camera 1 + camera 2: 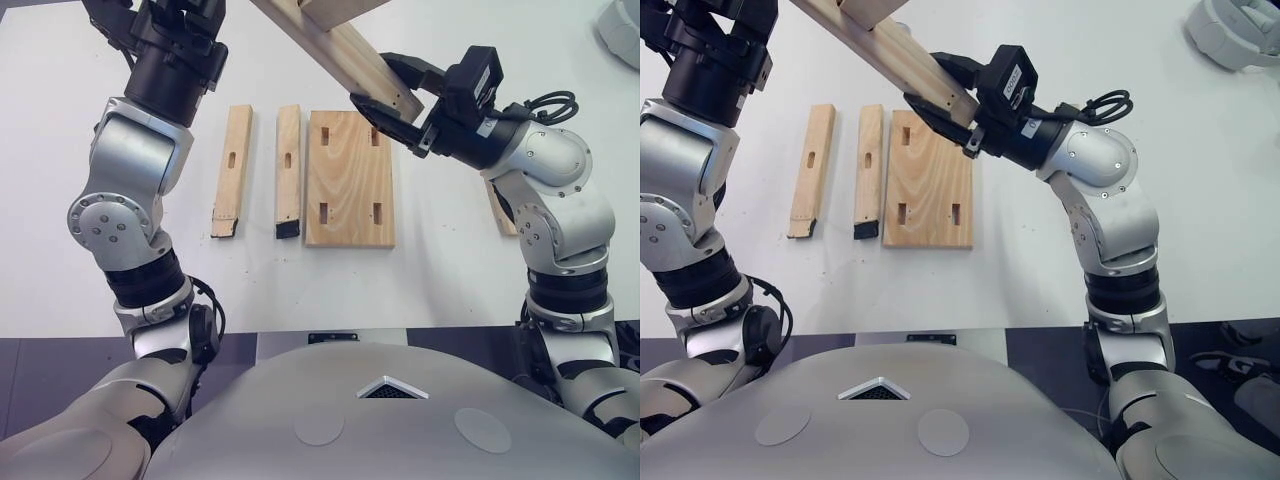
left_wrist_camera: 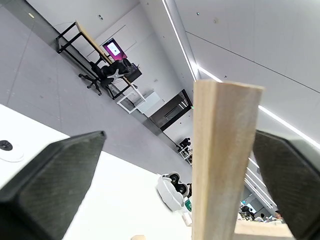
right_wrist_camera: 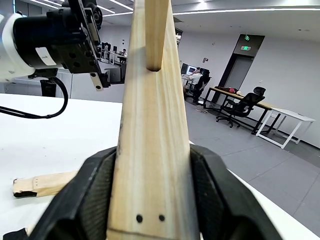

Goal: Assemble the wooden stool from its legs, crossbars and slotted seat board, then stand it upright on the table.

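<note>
Leg end clamped in right pincer, above seat board.

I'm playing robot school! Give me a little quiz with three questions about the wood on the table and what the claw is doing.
1. True or false: the seat board lies flat on the table.
2. How many loose legs lie on the table at the robot's left of the seat board?
3. Pick one. What does the right claw grip?
A. a wooden leg raised above the table
B. the seat board
C. nothing at all

Key: 1 true; 2 two; 3 A.
</note>
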